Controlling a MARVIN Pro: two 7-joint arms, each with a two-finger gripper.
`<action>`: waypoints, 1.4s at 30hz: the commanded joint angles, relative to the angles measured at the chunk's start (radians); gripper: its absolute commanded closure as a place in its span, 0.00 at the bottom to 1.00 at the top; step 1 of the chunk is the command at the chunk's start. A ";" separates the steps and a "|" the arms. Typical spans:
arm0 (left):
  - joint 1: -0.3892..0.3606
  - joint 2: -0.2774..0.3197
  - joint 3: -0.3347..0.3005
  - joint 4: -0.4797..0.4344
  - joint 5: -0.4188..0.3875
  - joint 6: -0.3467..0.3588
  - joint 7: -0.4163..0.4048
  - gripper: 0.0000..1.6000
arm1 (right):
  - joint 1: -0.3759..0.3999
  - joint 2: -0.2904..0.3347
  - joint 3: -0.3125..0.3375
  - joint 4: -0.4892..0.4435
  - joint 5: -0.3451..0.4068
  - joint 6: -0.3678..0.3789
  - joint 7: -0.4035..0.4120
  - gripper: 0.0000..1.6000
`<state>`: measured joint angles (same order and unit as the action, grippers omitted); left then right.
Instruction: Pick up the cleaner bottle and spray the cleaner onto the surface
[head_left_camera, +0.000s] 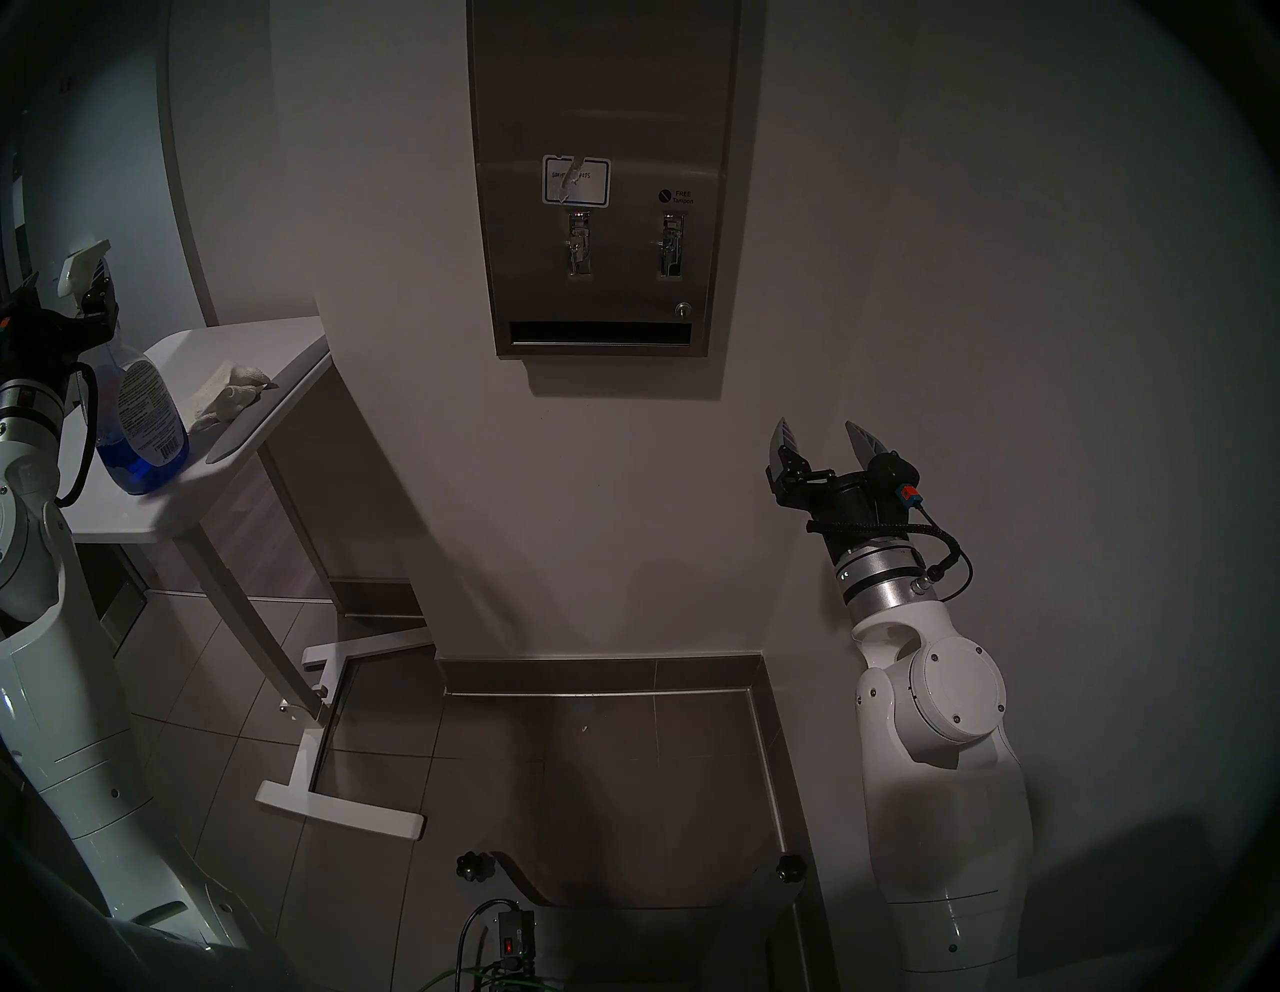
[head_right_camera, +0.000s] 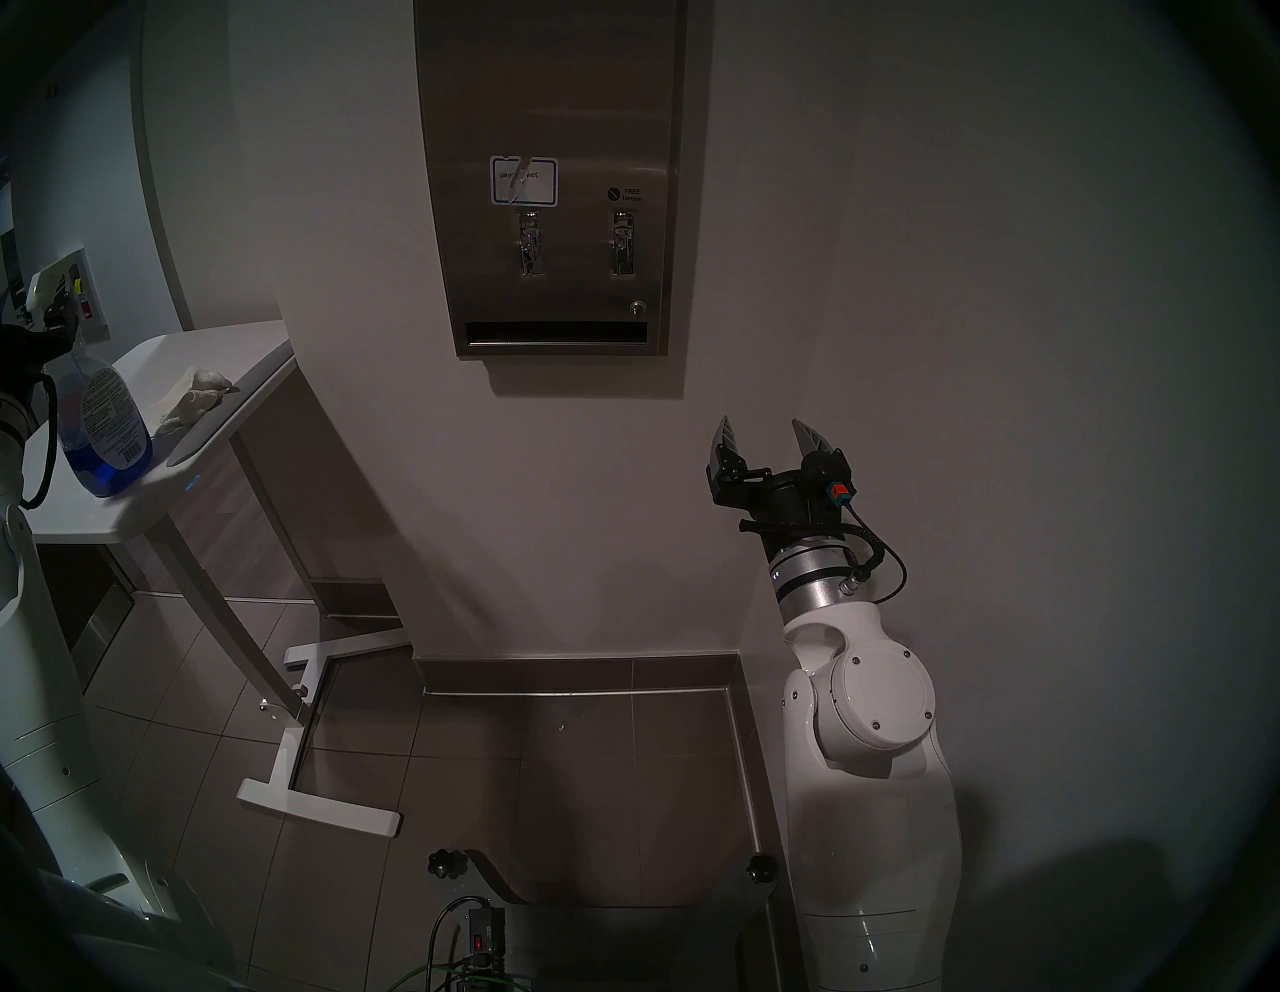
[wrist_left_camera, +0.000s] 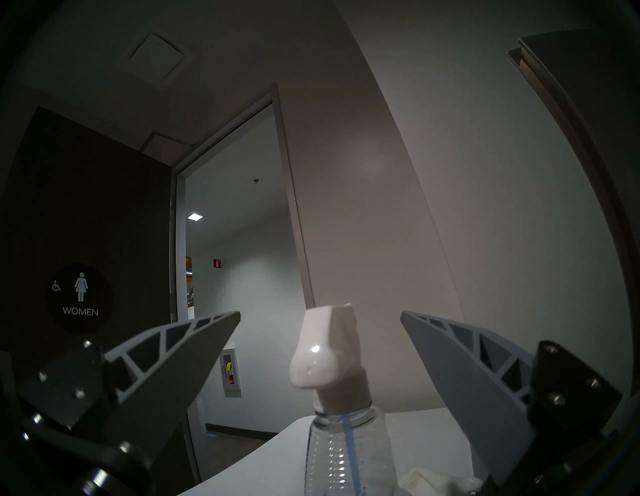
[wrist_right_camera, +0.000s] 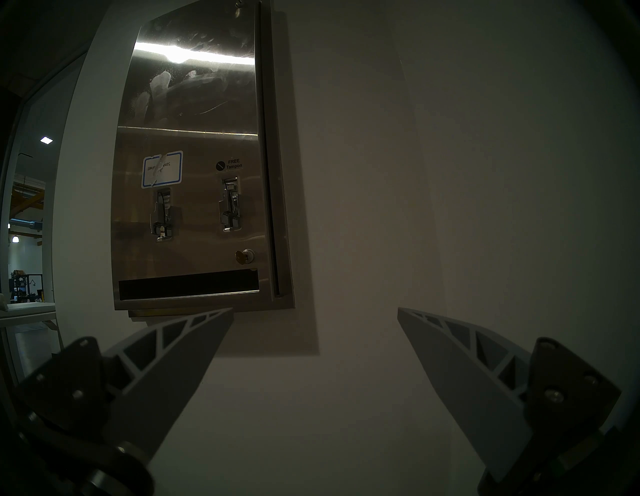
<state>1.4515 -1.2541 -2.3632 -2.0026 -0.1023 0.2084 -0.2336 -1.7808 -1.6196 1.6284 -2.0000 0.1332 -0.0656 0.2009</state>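
Bottle (head_left_camera: 142, 415) of blue cleaner stands unlifted on the worktop (head_left_camera: 228, 346). Left end effector (wrist_left_camera: 320, 317) gapes wide around its spray head; right end effector (head_left_camera: 828, 440) wide, empty. Dispenser (head_left_camera: 602, 104) unsprayed.

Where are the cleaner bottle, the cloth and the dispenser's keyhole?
cleaner bottle (head_left_camera: 145, 409): head left view, on its printed label.
cloth (head_left_camera: 232, 400): head left view, middle of the crumpled heap on the table.
keyhole (wrist_right_camera: 248, 256): right wrist view, on the lock cylinder above the slot.
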 joint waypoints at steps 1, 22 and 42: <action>-0.046 0.025 0.013 0.012 -0.042 0.016 -0.021 0.00 | 0.017 0.001 -0.001 -0.036 0.001 -0.006 -0.001 0.00; -0.142 0.090 0.103 0.160 -0.034 0.064 -0.005 0.00 | 0.018 0.001 -0.001 -0.035 0.001 -0.007 0.000 0.00; -0.125 0.113 0.084 0.162 -0.058 0.183 -0.048 0.00 | 0.018 0.001 -0.001 -0.036 0.001 -0.006 -0.001 0.00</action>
<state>1.3391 -1.1585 -2.2636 -1.7867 -0.1229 0.3344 -0.2458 -1.7810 -1.6196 1.6285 -1.9996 0.1332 -0.0656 0.2009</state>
